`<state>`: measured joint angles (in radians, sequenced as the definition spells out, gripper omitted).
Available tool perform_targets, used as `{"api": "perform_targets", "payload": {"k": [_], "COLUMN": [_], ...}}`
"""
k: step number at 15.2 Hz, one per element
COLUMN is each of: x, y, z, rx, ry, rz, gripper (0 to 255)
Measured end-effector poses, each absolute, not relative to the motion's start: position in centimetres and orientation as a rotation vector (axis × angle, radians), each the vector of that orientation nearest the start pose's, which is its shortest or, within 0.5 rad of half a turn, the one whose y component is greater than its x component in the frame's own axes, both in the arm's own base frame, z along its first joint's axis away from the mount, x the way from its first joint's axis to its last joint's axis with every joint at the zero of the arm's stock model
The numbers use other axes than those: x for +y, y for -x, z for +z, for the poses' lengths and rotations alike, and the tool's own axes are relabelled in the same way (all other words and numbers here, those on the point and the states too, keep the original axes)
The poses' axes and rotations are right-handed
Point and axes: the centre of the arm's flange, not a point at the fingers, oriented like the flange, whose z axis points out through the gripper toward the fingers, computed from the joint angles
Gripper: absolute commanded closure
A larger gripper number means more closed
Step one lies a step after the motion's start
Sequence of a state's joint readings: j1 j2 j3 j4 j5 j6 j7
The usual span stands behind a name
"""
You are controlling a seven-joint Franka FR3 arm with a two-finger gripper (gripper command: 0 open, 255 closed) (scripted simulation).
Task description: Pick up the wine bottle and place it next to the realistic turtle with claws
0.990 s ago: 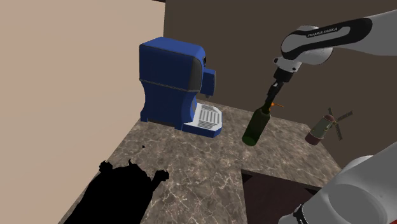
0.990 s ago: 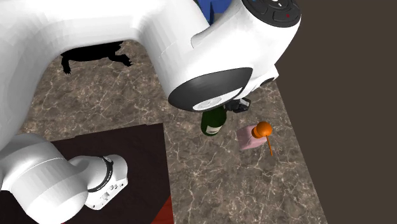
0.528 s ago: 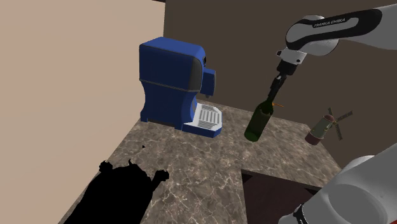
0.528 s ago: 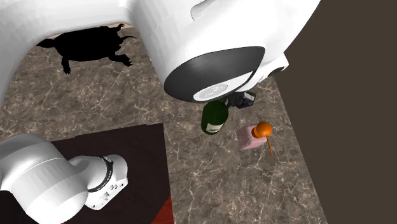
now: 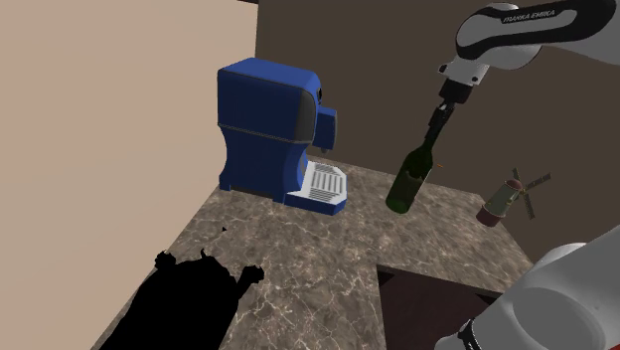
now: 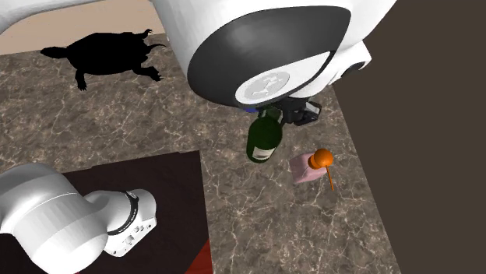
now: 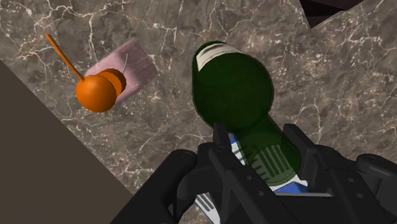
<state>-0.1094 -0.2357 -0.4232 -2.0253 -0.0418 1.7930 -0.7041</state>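
Lifted higher than a second ago, the green bottle point(image 5: 409, 180) hangs tilted above the worktop point(image 5: 298, 249), its neck clamped in the hand point(image 5: 435, 131) (so the pick-up looks done), and the next move should carry it across to the black turtle point(image 5: 187, 300) and stand it beside.

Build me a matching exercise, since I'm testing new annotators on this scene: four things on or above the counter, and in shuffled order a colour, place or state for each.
Things:
1. wine bottle
2. turtle
3. coffee machine
4. pink soap dispenser

Descriptions:
A. blue, upright at the back of the counter
B. standing on the marble with an orange knob
C. green, tilted, neck clasped by the gripper
D. drawn all black, far from the bottle

Pairs: 1-C, 2-D, 3-A, 4-B.
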Motion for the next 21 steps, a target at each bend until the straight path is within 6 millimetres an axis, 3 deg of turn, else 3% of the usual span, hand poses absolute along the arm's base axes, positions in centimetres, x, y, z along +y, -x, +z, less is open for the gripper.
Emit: {"api": "perform_targets", "payload": {"k": [21], "x": [-26.4], "y": [-41.5], "z": [64.9], "rx": [-0.296], "ry": [3.073], "rz": [-0.029], "gripper": [255]}}
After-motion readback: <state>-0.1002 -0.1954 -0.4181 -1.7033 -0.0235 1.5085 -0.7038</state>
